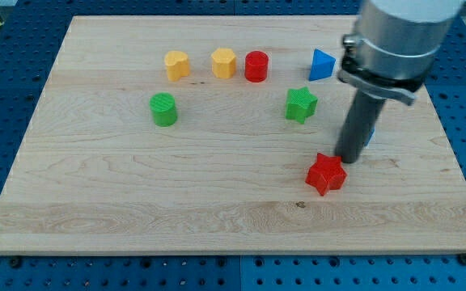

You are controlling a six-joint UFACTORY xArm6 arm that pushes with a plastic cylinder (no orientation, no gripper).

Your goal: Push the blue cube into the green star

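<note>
The green star lies right of the board's middle. The blue cube is almost wholly hidden behind my rod; only a thin blue sliver shows at the rod's right edge, to the right of and a little below the green star. My tip rests on the board just in front of that sliver, right of and below the green star and just above the right side of a red star.
Along the view's top stand a yellow block, a yellow hexagon, a red cylinder and a blue triangle. A green cylinder stands at the left. The wooden board lies on a blue perforated table.
</note>
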